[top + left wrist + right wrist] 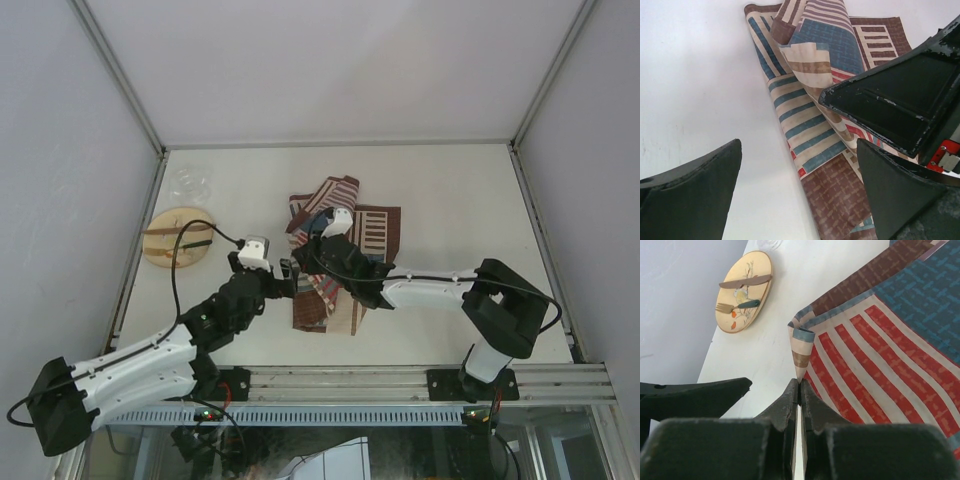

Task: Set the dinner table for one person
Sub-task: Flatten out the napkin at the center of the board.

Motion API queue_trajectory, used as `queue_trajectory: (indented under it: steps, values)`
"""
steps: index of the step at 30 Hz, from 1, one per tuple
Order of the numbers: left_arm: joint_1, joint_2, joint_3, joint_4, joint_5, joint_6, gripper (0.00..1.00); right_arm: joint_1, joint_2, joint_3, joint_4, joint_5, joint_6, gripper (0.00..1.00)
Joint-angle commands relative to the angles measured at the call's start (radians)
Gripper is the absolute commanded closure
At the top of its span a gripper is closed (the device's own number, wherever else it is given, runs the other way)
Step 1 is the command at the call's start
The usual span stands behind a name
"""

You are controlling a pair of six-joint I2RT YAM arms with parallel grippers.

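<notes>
The striped red, brown and blue placemat (345,240) lies crumpled and partly folded over itself in the middle of the white dinner table (450,190). My right gripper (302,258) is shut on a raised fold at the mat's left edge; the right wrist view shows the pinch (800,382) and the mat (880,340) lifting from it. My left gripper (290,274) is open and empty just left of that spot, well above the table by the mat's left edge (799,150). The left wrist view shows the mat (810,125) between its fingers and the right gripper's finger (900,100) above.
A round wooden plate (178,237) with a knife (745,281) and fork (737,306) on it sits at the table's left edge. A clear glass (190,182) stands behind it. Aluminium rails border the table; the arm bases sit at the near edge.
</notes>
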Motion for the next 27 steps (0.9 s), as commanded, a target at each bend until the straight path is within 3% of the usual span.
queue_trajectory:
  steps: [1,5,11,16,21,27]
  values:
    - [-0.003,-0.038,-0.023,0.023,-0.037,-0.042,0.0,0.016,-0.013,0.039,0.069,-0.007,-0.032,0.99]
    - [-0.003,-0.105,-0.023,-0.049,-0.076,-0.068,0.0,0.017,-0.007,0.043,0.083,-0.026,-0.044,0.65]
    - [-0.003,-0.243,-0.022,-0.14,-0.114,-0.089,0.0,0.015,-0.02,0.043,0.078,-0.013,-0.076,0.35]
    - [-0.003,-0.329,-0.056,-0.223,-0.095,-0.247,0.0,0.015,-0.108,0.036,-0.031,0.099,-0.133,0.33]
    - [-0.003,-0.377,-0.183,-0.188,-0.107,-0.46,0.0,0.01,-0.293,-0.095,-0.071,0.246,-0.164,0.33]
    - [-0.003,-0.24,-0.182,-0.164,-0.159,-0.615,0.0,0.02,-0.61,-0.232,-0.174,0.386,-0.145,0.33]
